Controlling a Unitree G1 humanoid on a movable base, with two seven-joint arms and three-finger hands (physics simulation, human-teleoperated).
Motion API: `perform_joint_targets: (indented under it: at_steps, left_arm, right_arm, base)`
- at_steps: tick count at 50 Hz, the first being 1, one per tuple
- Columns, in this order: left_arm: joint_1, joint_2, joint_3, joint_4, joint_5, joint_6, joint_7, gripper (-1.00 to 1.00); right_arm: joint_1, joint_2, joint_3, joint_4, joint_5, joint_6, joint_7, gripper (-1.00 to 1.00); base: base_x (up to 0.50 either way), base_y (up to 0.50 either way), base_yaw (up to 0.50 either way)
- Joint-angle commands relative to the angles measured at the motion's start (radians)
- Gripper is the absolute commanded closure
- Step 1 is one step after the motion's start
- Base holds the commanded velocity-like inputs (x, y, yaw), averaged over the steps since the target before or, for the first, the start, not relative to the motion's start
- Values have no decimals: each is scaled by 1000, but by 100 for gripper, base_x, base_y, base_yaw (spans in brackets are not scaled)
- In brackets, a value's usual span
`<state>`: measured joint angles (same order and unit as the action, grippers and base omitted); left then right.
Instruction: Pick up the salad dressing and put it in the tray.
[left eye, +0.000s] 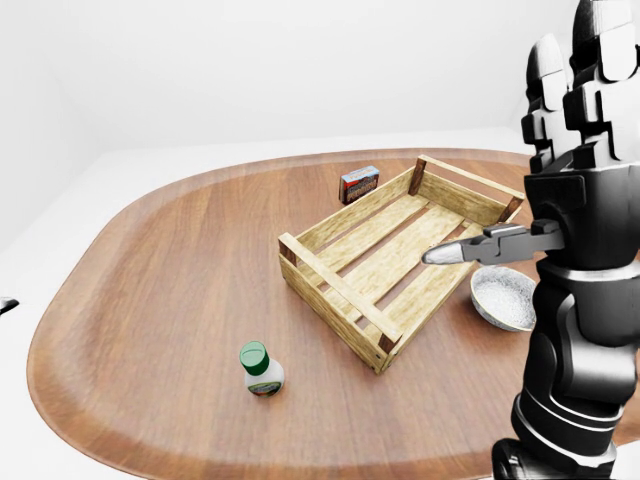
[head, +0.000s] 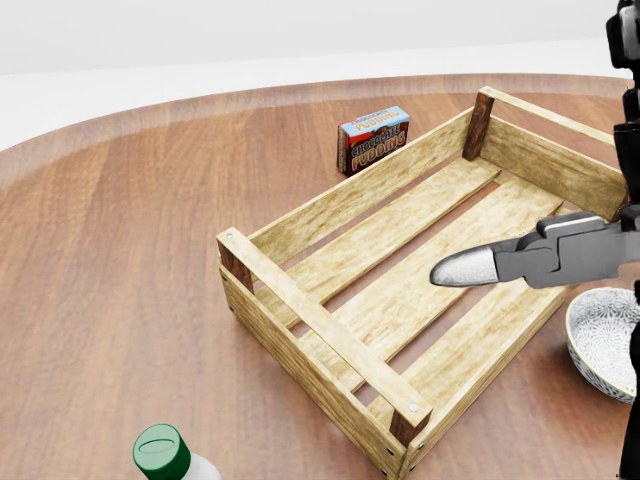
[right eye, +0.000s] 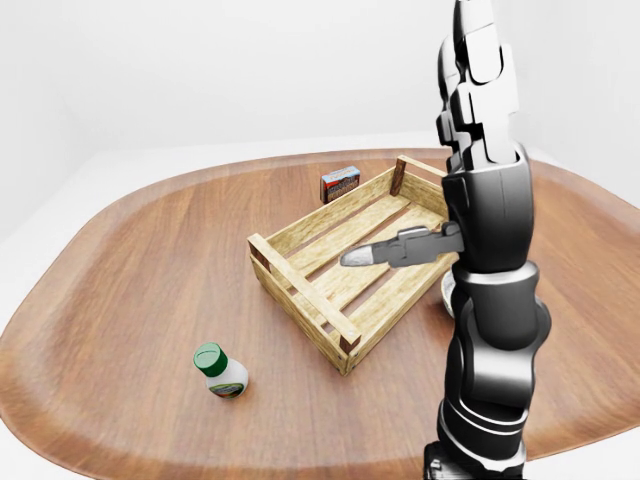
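Note:
The salad dressing bottle (left eye: 262, 370), white with a green cap, stands upright on the wooden table at the lower left of the left-eye view. It stands apart from the slatted wooden tray (left eye: 333, 286), off its near-left corner. The tray has nothing in it. My right hand (right eye: 450, 140) is raised at the right, above the tray's right side, with fingers pointing up and its thumb (head: 470, 267) stretched out over the slats. It is open and holds nothing. A small dark tip at the left edge (left eye: 6, 305) may be my left hand.
A chocolate pudding box (left eye: 359, 184) stands past the tray's far-left side. A white patterned bowl (left eye: 503, 297) sits right of the tray, partly behind my right arm. The oval table (left eye: 150, 300) has a white floor around it.

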<state>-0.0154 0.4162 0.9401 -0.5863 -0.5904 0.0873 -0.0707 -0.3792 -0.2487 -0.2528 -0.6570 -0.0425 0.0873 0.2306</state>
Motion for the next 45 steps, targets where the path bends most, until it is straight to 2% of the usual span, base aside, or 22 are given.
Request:
perform_joint_targets:
  at_steps: [1, 12, 19, 32, 43, 45]
  left_arm:
    - [2, 6, 5, -13, -25, 0, 9, -100]
    - [1, 4, 3, -11, -23, 0, 4, -100]
    - [3, 1, 2, -3, -19, 0, -1, -100]
    - [2, 0, 1, -14, -22, 0, 6, -100]
    - [4, -7, -10, 3, -8, 0, -6, -100]
    - [3, -7, -12, 2, -7, 0, -5, -100]
  right_arm:
    - [-173, 58, 176, 135, -108, 0, 37, -100]
    - [-304, 153, 279, 256, -203, 0, 111, -100]
    - [-300, 236, 343, 280, -266, 0, 164, -100]
    - [-186, 383, 476, 300, -406, 0, 272, -100]
    - [-33, 426, 589, 285, -587, 0, 454, -100]
    - [12, 415, 627, 276, -620, 0, 468, -100]
  base:
    - [0, 0, 0]
    - [0, 0, 0]
    - [0, 0, 0]
    - [0, 0, 0]
    - [0, 0, 0]
    - [0, 0, 0]
